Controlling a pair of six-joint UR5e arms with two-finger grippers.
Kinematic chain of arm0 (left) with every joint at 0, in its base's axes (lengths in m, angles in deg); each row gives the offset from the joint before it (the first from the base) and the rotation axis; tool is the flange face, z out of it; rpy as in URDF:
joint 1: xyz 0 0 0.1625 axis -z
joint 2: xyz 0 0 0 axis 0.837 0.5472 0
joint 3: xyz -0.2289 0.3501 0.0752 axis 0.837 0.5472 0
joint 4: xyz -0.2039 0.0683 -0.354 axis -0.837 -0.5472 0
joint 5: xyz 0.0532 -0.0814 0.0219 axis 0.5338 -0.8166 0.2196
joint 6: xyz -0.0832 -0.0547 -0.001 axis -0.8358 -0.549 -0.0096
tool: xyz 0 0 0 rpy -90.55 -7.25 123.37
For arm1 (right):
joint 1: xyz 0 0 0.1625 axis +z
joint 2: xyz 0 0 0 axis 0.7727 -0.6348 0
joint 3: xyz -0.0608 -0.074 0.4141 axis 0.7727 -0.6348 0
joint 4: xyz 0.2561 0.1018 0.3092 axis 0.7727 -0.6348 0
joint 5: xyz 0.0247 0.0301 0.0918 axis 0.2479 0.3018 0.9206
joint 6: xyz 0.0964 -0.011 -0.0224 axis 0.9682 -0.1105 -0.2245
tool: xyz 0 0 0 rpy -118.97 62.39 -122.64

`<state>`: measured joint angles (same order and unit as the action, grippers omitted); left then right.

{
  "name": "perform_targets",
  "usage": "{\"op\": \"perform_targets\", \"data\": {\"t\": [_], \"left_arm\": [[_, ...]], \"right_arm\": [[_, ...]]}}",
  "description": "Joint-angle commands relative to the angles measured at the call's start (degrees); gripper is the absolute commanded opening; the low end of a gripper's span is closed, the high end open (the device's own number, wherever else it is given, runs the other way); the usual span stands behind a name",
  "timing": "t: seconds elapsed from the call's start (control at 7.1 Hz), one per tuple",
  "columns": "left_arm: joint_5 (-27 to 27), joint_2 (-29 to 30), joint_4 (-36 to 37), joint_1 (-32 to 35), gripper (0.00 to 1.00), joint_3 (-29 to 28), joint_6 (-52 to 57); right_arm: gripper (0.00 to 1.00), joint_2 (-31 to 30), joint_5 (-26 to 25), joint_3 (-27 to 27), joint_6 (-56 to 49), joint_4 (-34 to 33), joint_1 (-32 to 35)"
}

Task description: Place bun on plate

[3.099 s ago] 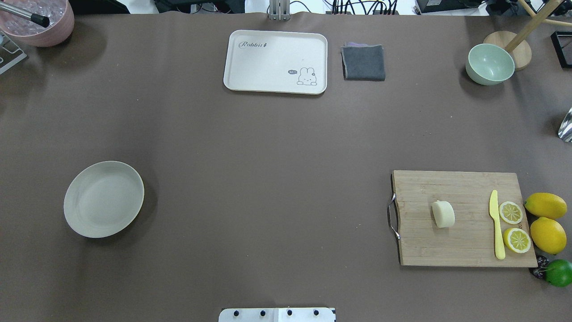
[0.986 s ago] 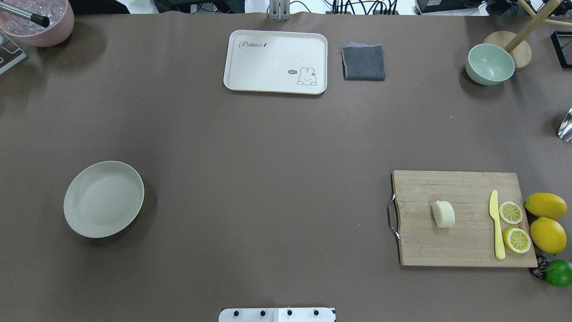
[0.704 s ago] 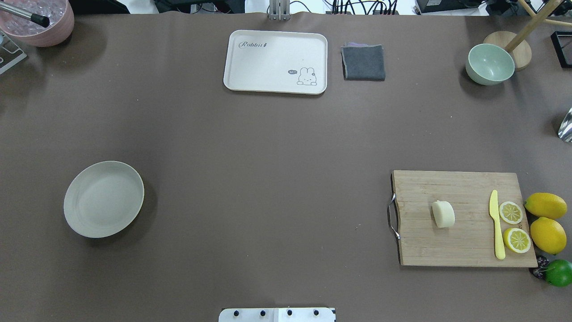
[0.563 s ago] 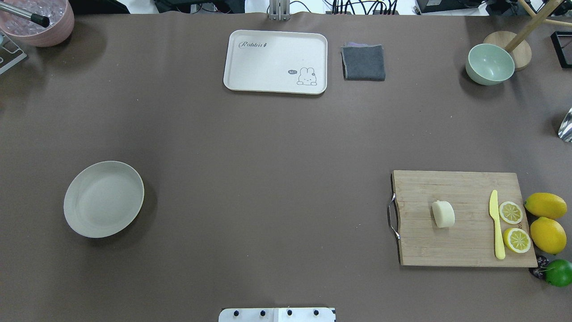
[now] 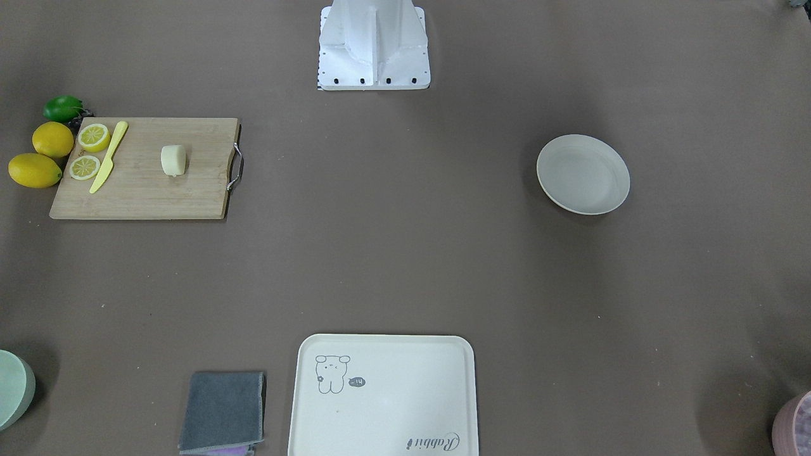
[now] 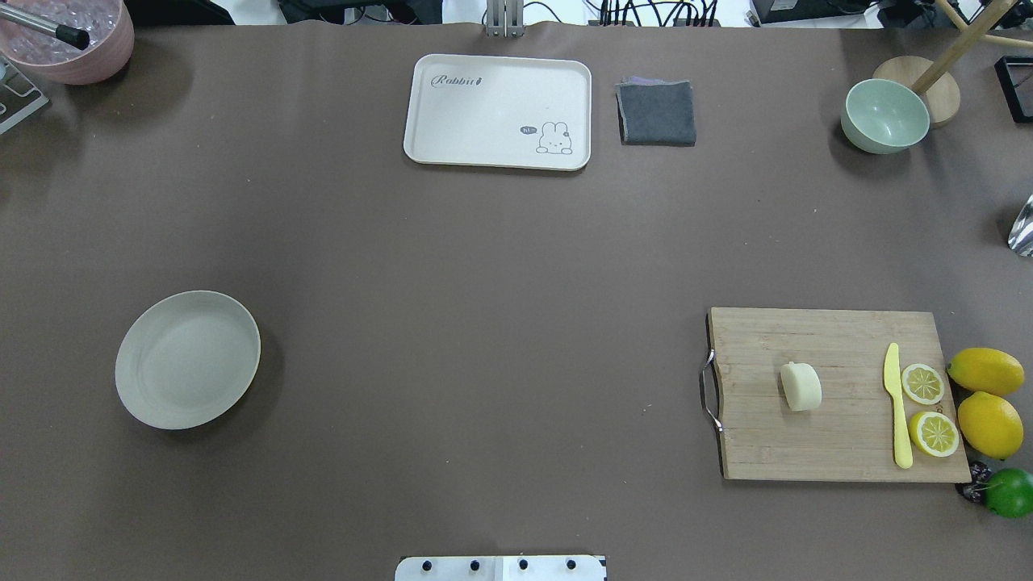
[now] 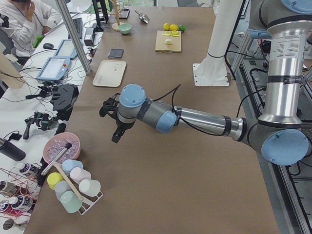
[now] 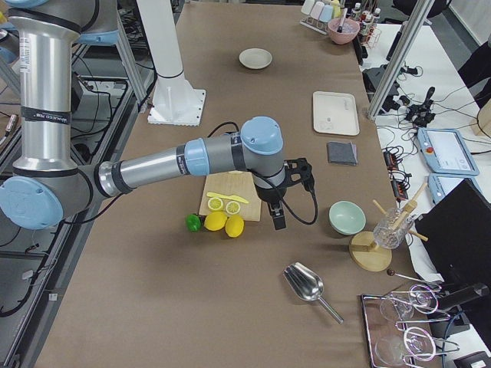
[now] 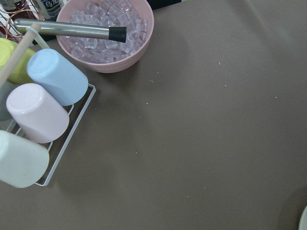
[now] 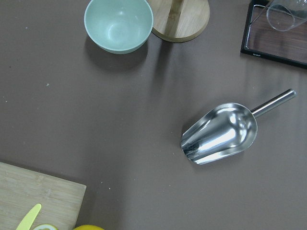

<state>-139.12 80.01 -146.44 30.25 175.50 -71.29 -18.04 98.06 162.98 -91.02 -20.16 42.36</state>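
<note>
The bun lies by itself on a wooden cutting board at the table's right side. Far away, on the left side, the plate sits with nothing in it. Neither gripper shows in the overhead or front views. The left gripper hangs over the table's left end, near a pink bowl of ice. The right gripper hangs beyond the board's right end, over a steel scoop. I cannot tell whether either is open or shut.
A yellow knife, two lemon halves, whole lemons and a lime crowd the board's right end. At the back stand a cream tray, a grey cloth and a green bowl. A cup rack stands far left.
</note>
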Motion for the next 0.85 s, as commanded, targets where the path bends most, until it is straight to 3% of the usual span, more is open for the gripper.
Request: {"op": "perform_targets", "data": {"t": [0.0,0.28,0.7], "left_arm": [[-0.1,0.2,-1.0,-3.8,0.99,0.7,-7.6],[-0.1,0.2,-3.8,-9.5,0.99,0.6,-20.0],[0.6,0.2,-16.3,-19.5,0.98,0.1,-40.6]], "right_arm": [[1.0,0.6,0.6,0.3,5.9,0.0,-2.8],[1.0,2.5,0.4,0.4,14.9,0.1,-7.6],[1.0,4.7,0.2,0.3,20.3,0.1,-13.2]]}}
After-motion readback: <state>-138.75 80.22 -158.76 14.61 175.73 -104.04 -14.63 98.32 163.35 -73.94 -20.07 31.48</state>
